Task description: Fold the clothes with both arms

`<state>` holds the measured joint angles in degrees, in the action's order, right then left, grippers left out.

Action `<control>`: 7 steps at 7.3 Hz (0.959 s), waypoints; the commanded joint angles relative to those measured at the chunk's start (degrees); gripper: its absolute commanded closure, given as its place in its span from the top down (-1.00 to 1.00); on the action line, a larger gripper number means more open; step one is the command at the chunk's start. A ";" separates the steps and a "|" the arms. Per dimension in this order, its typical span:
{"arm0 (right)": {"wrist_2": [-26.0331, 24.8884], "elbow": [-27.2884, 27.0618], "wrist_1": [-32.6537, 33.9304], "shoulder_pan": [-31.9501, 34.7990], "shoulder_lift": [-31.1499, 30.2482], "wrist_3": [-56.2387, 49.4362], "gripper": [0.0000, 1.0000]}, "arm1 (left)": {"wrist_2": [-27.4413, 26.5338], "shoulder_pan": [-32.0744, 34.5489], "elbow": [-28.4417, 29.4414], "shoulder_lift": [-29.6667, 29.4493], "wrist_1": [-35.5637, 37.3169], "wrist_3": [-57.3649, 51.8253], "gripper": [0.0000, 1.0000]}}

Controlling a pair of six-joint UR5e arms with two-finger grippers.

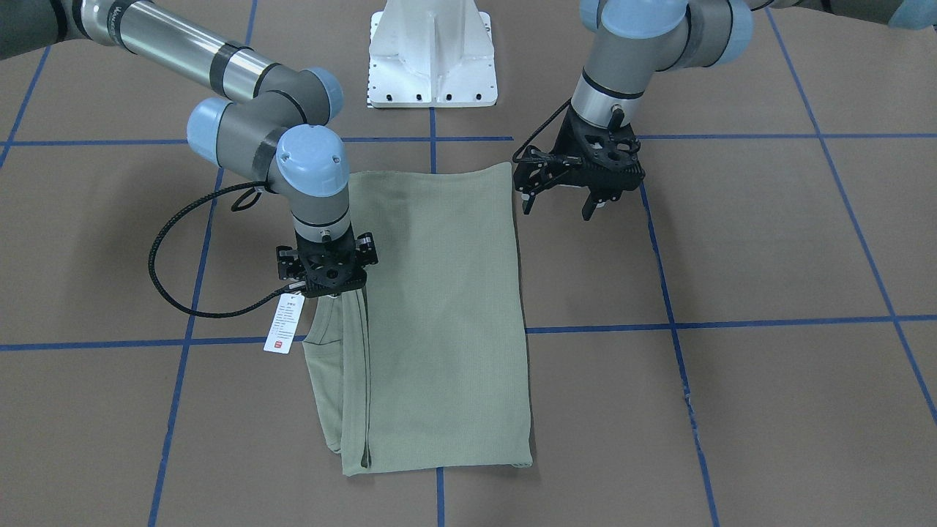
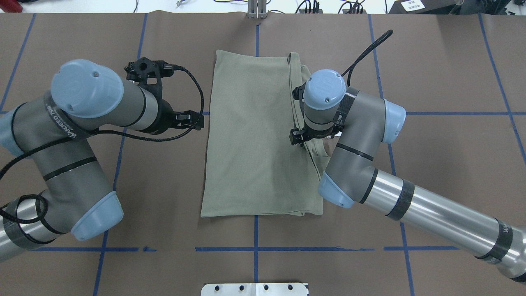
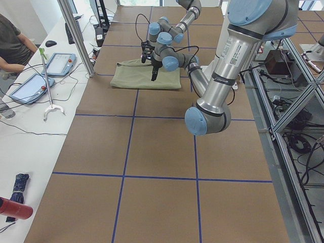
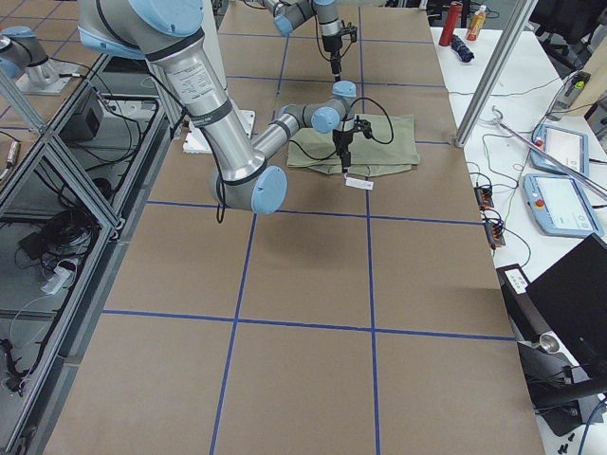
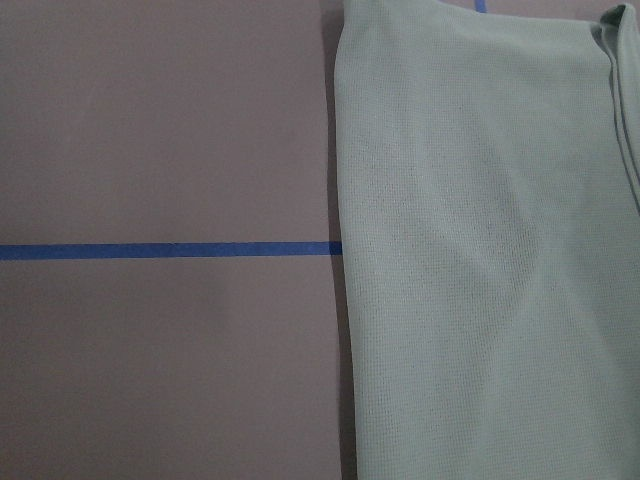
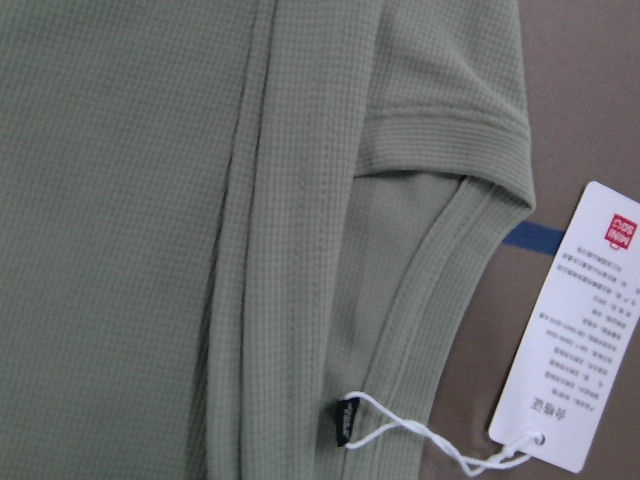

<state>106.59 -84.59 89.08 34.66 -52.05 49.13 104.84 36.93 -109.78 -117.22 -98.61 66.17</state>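
One green shirt (image 1: 446,307); left end effector (image 1: 558,208) apart; right end effector (image 1: 327,288), state unclear

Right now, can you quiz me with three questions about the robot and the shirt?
1. Beside the shirt, the left gripper is: A) open, holding nothing B) shut on a sleeve C) shut on a cup
2. The tape lines on the table are: A) red B) blue C) yellow
3. The white hang tag is: A) on the shirt's middle B) under the left gripper C) past the shirt's neck edge, by the right gripper
Answers: A, its fingers stand apart, nothing between; B, blue grid lines; C, it lies off the neck edge.
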 commanded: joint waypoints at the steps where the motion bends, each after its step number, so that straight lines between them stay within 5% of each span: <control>1: 0.11 -0.05 -0.04 0.23 -0.33 -0.09 1.00 | 0.01 -0.01 0.00 -0.11 0.00 0.10 1.00; 7: 4.49 -0.31 -0.48 6.37 -4.90 -6.41 1.00 | 0.01 -0.10 -0.08 -0.82 0.00 0.37 1.00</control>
<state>109.73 -84.79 88.66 39.54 -56.38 43.70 104.85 36.83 -109.84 -117.92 -98.61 66.59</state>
